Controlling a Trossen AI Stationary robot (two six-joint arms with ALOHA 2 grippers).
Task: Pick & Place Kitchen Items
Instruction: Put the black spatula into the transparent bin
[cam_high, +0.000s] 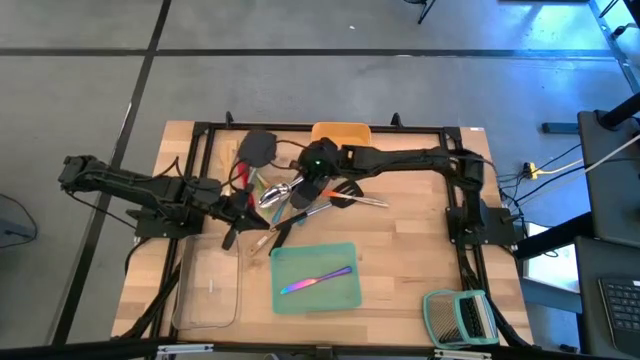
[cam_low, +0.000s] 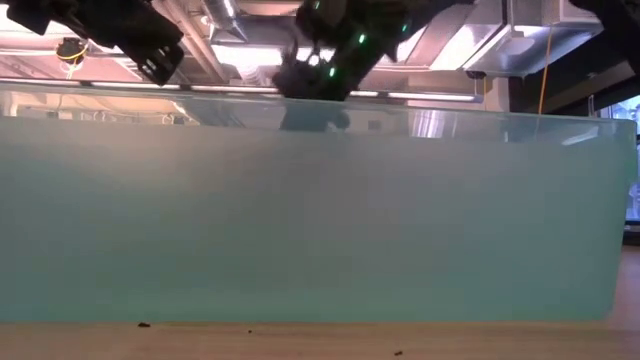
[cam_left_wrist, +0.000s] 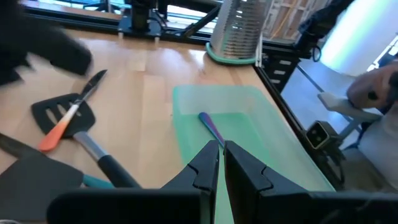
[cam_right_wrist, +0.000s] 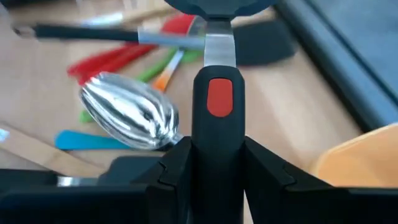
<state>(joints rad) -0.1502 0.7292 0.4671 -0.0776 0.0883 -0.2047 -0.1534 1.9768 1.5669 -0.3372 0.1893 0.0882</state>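
Several long-handled utensils (cam_high: 290, 195) lie in a heap on the table's middle, among them a steel scoop (cam_right_wrist: 130, 118), red tools (cam_right_wrist: 121, 55) and a blue handle (cam_right_wrist: 87, 140). My right gripper (cam_high: 318, 168) is above the heap, shut on a black-handled tool (cam_right_wrist: 214, 93) with a red inset and a steel neck. My left gripper (cam_left_wrist: 221, 163) is shut and empty at the heap's left edge (cam_high: 240, 215). It points toward the teal tray (cam_high: 340, 295), where one iridescent piece of cutlery (cam_high: 318, 281) lies flat. My right gripper pinches the black handle (cam_right_wrist: 214, 134) between its two fingers (cam_right_wrist: 177, 158), just below the red inset. The tool runs along the fingers and reaches out past their tips, its steel neck (cam_right_wrist: 219, 46) and dark head (cam_right_wrist: 211, 6) ahead. In the low view it hangs below the gripper (cam_low: 315, 112).
A yellow tray (cam_high: 340, 133) stands at the far edge, beside the right gripper. A clear tray (cam_high: 210, 290) lies near left, and a green-rimmed metal grater (cam_high: 460, 318) near right. The teal tray's wall (cam_low: 320, 220) fills the low view. A slotted black turner (cam_left_wrist: 62, 115) lies on the wood.
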